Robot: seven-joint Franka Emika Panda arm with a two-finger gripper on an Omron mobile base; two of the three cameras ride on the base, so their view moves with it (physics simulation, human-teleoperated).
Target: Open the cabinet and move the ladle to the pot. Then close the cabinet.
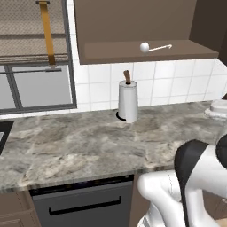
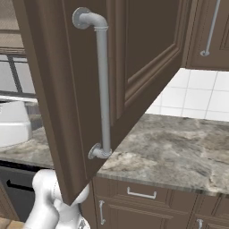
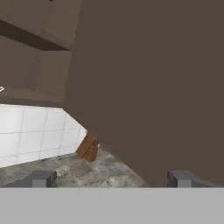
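The cabinet (image 1: pixel 133 26) stands open. Its door (image 2: pixel 134 58) is swung outward, with the long silver handle (image 2: pixel 103 85) facing the right base camera. The ladle (image 1: pixel 153 47) lies on the cabinet's bottom shelf (image 1: pixel 111 55), bowl to the left, handle pointing right. Below it, a paper towel roll (image 1: pixel 128 101) stands upright on the tabletop (image 1: pixel 66 146). The jaws (image 3: pixel 111 178) are spread wide and grip nothing; they face the inner side of the door.

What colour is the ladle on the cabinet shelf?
Pale silver-white; the ladle shows best in the left base view, lying on the open cabinet shelf.
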